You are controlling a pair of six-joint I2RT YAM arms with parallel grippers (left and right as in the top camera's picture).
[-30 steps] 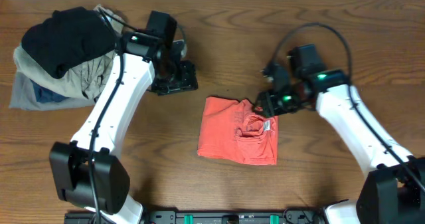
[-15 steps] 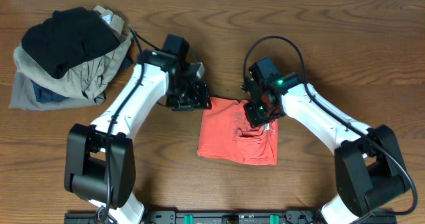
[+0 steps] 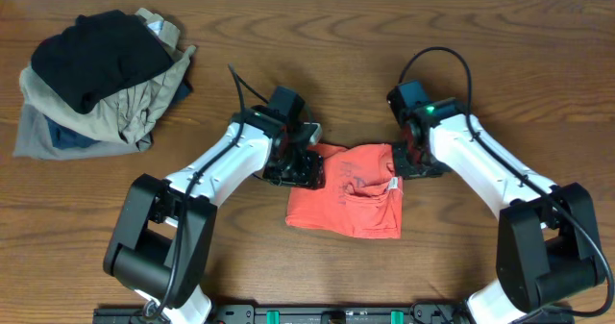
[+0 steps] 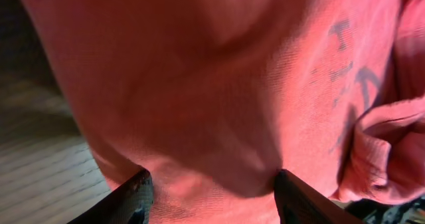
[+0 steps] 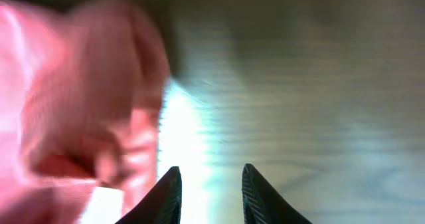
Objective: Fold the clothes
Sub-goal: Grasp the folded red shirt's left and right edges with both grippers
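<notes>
Wood table [image 3: 500, 45], red T-shirt [image 3: 346, 207] folded ctr

Left hand [image 3: 306, 168] has crossed to the T-shirt [image 3: 341, 213] — right hand [image 3: 411, 162] backed to its edge.

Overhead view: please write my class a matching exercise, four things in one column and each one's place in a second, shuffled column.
Column A
1. T-shirt
2. pile of clothes
3. left gripper
4. right gripper

Column B
a. far left part of the table
b. at the T-shirt's far right corner
c. middle of the table, between the two arms
d. at the T-shirt's far left edge

Pairs: 1-c, 2-a, 3-d, 4-b
</notes>
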